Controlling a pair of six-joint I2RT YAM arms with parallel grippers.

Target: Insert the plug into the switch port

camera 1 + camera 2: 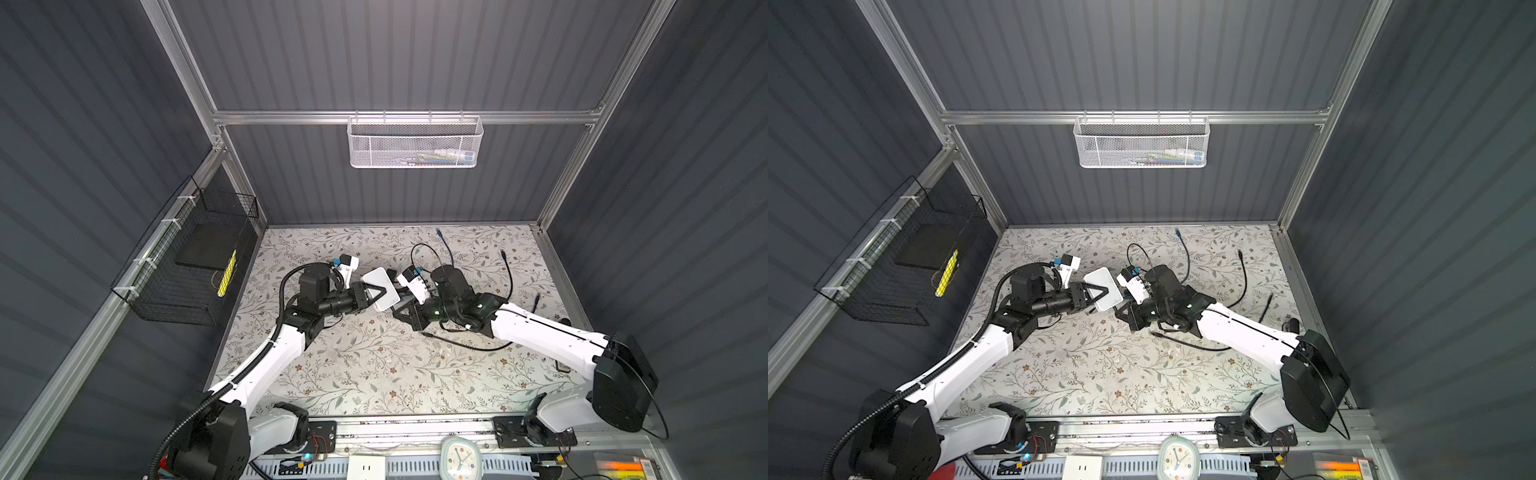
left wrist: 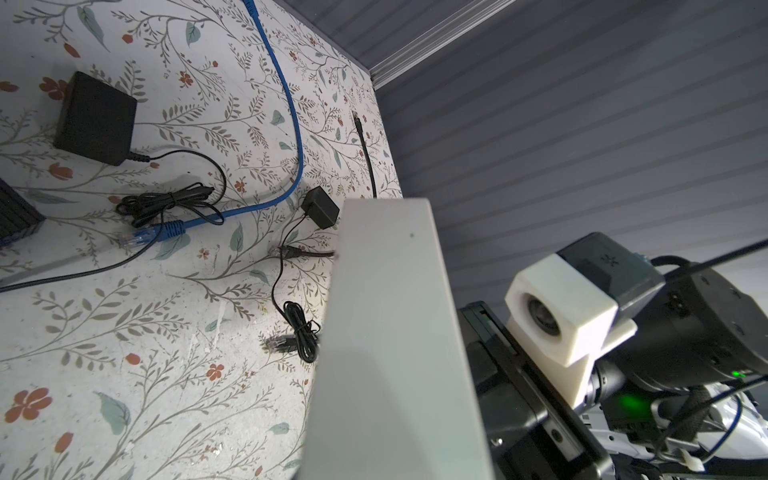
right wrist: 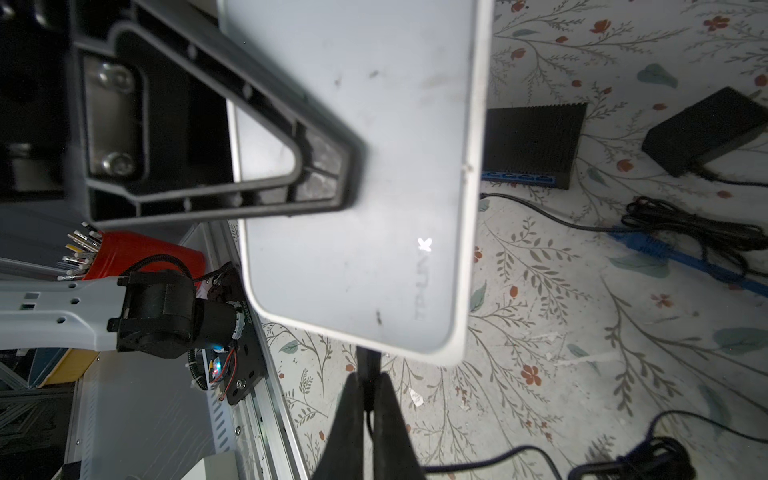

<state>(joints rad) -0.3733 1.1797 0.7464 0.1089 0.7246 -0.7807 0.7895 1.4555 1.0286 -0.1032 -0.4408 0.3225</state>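
The switch (image 1: 381, 289) (image 1: 1104, 288) is a flat white box held up off the table. My left gripper (image 1: 377, 291) (image 1: 1099, 291) is shut on it, with one black triangular finger (image 3: 249, 145) lying across its broad face (image 3: 365, 208). In the left wrist view the switch (image 2: 395, 332) hides the jaws. My right gripper (image 1: 402, 309) (image 3: 368, 380) is shut on a thin black plug (image 3: 368, 363). The plug's tip meets the switch's near edge. The port is hidden, so I cannot tell if the plug is inside.
On the floral table lie a black ribbed box with blue ports (image 3: 536, 141), a black power adapter (image 2: 95, 118), a blue network cable (image 2: 286, 104), a small black adapter (image 2: 320, 206) and loose black cables (image 1: 465, 343). A black wire basket (image 1: 187, 266) hangs on the left wall.
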